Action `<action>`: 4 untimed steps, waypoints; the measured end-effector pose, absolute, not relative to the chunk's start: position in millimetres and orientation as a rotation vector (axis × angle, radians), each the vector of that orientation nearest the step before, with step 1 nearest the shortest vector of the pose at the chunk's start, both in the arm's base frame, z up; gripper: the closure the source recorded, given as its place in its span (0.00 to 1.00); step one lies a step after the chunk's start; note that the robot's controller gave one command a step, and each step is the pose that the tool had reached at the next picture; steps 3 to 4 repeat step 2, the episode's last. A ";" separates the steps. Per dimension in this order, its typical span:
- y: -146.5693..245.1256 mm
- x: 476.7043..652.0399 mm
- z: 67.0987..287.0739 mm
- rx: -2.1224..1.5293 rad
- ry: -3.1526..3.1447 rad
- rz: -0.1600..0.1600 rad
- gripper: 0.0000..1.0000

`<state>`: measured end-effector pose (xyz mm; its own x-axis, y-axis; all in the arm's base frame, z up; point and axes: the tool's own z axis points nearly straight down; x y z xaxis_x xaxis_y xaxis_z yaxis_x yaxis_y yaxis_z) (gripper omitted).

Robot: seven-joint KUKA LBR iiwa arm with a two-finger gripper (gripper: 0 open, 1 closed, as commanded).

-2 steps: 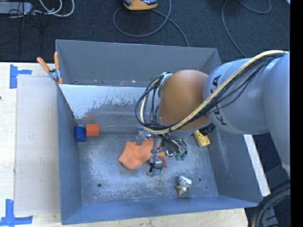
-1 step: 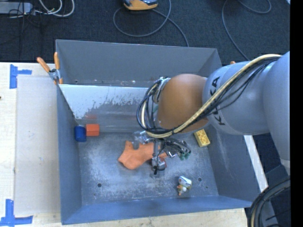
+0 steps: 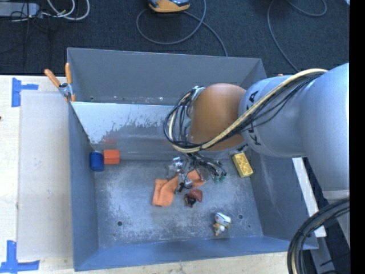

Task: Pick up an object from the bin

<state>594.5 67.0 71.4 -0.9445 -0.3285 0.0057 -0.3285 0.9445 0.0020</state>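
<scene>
**Task status.** We judge the pick as not yet completed. No object is lifted clear of the floor of the bin [image 3: 125, 216], and we cannot confirm that anything is gripped.

The hand [image 3: 185, 178] sits low in the middle of the bin, at the far right edge of an orange crumpled piece [image 3: 163, 193] (cloth or soft plastic, we cannot say which). That piece lies on the floor near the centre. A small dark reddish-brown object [image 3: 194, 197] lies just beside it, on the near side of the hand. We take one of these two as the likely candidate, but cannot determine which.

**Remaining, in our judgement.** Secure a grasp, then lift clear of the walls.

**Arm pose.** The arm enters from the right and the hand points downward, with the orange wrist cover [image 3: 214, 116] and cable loops above it. We cannot tell how far open the hand is.

**Other contents, well apart from the hand.**
- A blue cylinder [image 3: 97, 161] lies against an orange block [image 3: 112, 156] at the far left.
- A yellow block [image 3: 242, 164] lies to the right.
- A small white-and-yellow object [image 3: 221, 221] lies close to the near wall.
</scene>
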 end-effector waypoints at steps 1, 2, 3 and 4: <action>67.0 594.5 71.4 0.521 -3.092 -0.002 1.00; 75.5 604.3 201.6 0.502 -3.097 -0.002 1.00; 75.5 604.3 201.6 0.502 -3.097 -0.002 1.00; 75.5 604.3 201.6 0.502 -3.097 -0.002 1.00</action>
